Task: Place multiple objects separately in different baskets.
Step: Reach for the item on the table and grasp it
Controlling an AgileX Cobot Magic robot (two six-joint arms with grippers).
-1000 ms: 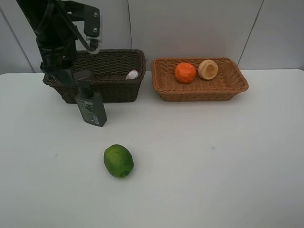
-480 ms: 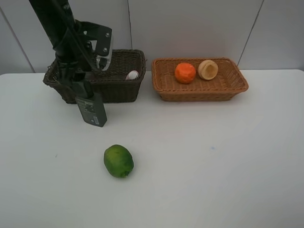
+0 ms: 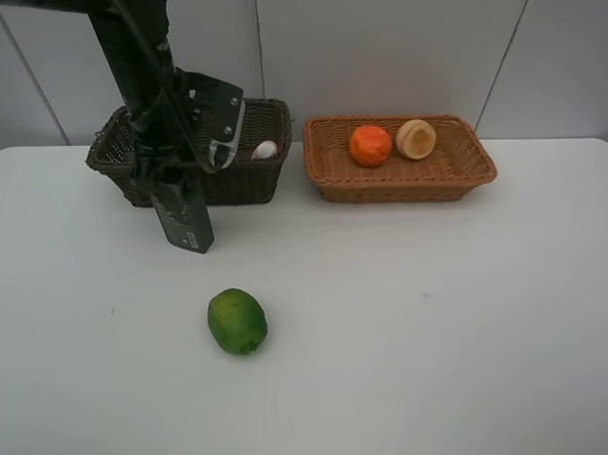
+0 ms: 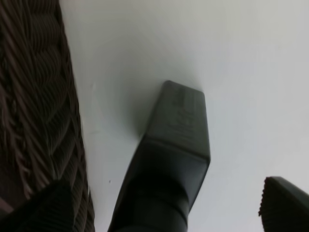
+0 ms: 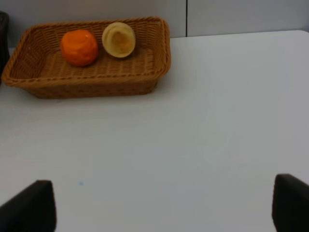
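Orange [image 3: 371, 145], peach [image 3: 416, 139] in tan basket [image 3: 403, 189]; lime [image 3: 237, 321] and pump bottle [image 3: 184, 220] unplaced on the surface [image 3: 438, 333]; left fingers [image 4: 286, 205] wide astride the bottle, right fingers [image 5: 290, 203] wide, empty.

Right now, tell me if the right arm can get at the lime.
Probably yes. The lime lies alone on open table, nothing near it, and the right gripper is open with bare table before it.

From the high camera you lose the top of the dark green pump bottle [image 3: 187, 222] behind the left arm [image 3: 128, 54], and the wall of the dark basket [image 3: 247, 180] hides all but a white cap [image 3: 265, 149]. In the left wrist view the bottle's label is blurred and its top is cut off. The right end effector [image 5: 160, 205] shows only cropped fingertips.
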